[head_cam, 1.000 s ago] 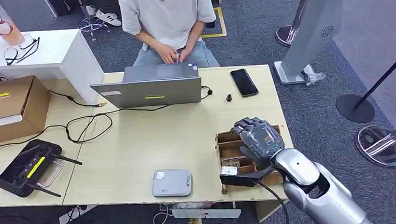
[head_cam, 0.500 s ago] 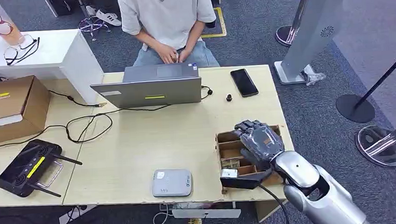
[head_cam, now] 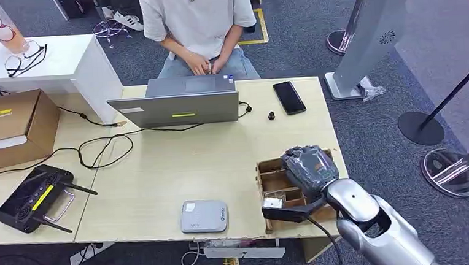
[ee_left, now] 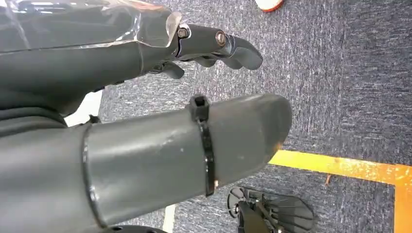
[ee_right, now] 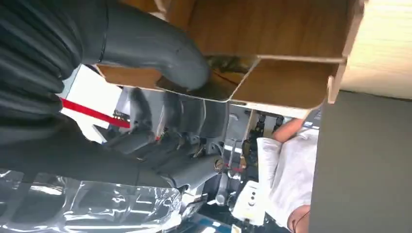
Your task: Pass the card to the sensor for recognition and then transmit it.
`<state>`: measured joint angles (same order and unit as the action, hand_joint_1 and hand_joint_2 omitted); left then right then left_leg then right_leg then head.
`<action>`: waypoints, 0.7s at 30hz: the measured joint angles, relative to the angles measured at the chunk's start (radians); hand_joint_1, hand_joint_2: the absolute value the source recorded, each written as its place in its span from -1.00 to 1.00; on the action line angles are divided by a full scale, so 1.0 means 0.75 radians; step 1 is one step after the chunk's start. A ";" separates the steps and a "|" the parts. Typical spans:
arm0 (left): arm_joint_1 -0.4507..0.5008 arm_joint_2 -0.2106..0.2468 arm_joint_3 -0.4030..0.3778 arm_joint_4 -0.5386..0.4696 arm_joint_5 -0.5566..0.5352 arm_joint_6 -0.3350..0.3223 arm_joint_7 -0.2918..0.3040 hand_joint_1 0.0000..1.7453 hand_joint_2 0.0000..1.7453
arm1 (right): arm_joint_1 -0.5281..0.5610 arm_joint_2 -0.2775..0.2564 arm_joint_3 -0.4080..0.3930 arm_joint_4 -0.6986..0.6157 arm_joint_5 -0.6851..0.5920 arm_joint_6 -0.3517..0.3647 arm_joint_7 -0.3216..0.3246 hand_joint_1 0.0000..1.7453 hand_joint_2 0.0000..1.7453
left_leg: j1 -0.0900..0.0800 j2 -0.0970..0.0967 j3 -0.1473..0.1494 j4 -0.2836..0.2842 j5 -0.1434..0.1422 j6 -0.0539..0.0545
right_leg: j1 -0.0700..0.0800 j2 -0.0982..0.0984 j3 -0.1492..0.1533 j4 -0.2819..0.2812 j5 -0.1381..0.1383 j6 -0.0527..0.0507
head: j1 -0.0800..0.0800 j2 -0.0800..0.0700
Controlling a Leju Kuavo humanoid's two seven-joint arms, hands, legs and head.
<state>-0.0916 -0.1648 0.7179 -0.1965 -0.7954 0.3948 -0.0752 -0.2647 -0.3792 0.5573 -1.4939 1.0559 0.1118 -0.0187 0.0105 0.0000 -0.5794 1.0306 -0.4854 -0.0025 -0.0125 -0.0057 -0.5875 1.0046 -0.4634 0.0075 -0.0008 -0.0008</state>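
Silver right arm, one, entering at the counter's near right corner; its right hand (head_cam: pixel 309 170) hovers level over the box (head_cam: pixel 270 178), fingers (ee_right: pixel 180 114) curled. Whether they hold a card I cannot tell.
Left hand (ee_left: pixel 145 116): one, hanging over grey carpet, fingers apart, holding nothing.
Box: one, brown wood, several compartments, at the near right corner.
Card (head_cam: pixel 272 202): none made out; the small white item just beside the hand is the wrist camera.
Sensor (head_cam: pixel 204 216): one, grey pad at the near edge, mid-counter, well apart from the box.
Laptop (head_cam: pixel 174 103): one, far edge. Phone (head_cam: pixel 289 97): one, far right.
Person (head_cam: pixel 198 24): one, seated beyond the far edge.
Progress, judged: early. Pick-up under way; scanning at the sensor and handover not yet done.
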 joint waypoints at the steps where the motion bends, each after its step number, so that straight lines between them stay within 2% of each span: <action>1: 0.000 0.000 0.000 0.000 -0.001 0.000 0.000 -1.00 -1.00 | 0.002 0.000 0.000 0.000 0.000 -0.002 0.000 1.00 1.00 | 0.000 0.000 0.000 0.000 0.000 0.000 | 0.000 0.000 0.000 0.000 0.000 0.000 | 0.000 0.000; 12: 0.000 -0.001 0.000 0.000 -0.001 0.000 -0.001 -1.00 -1.00 | 0.026 0.001 -0.002 -0.010 0.059 -0.119 -0.031 1.00 1.00 | 0.000 0.000 0.000 0.000 0.000 0.000 | 0.000 0.000 0.000 0.000 0.000 0.000 | 0.000 0.000; 21: -0.002 -0.002 0.000 0.000 -0.005 -0.001 -0.003 -1.00 -1.00 | 0.038 0.031 -0.020 -0.028 0.099 -0.222 -0.073 1.00 1.00 | 0.000 0.000 0.000 0.000 0.000 0.000 | 0.000 0.000 0.000 0.000 0.000 0.000 | 0.000 0.000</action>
<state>-0.0928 -0.1659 0.7179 -0.1965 -0.7988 0.3944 -0.0771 -0.2363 -0.3563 0.5421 -1.5152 1.1299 -0.0549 -0.0736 0.0106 0.0002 -0.5794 1.0305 -0.4853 -0.0026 -0.0125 -0.0055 -0.5875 1.0046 -0.4634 0.0075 -0.0008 -0.0008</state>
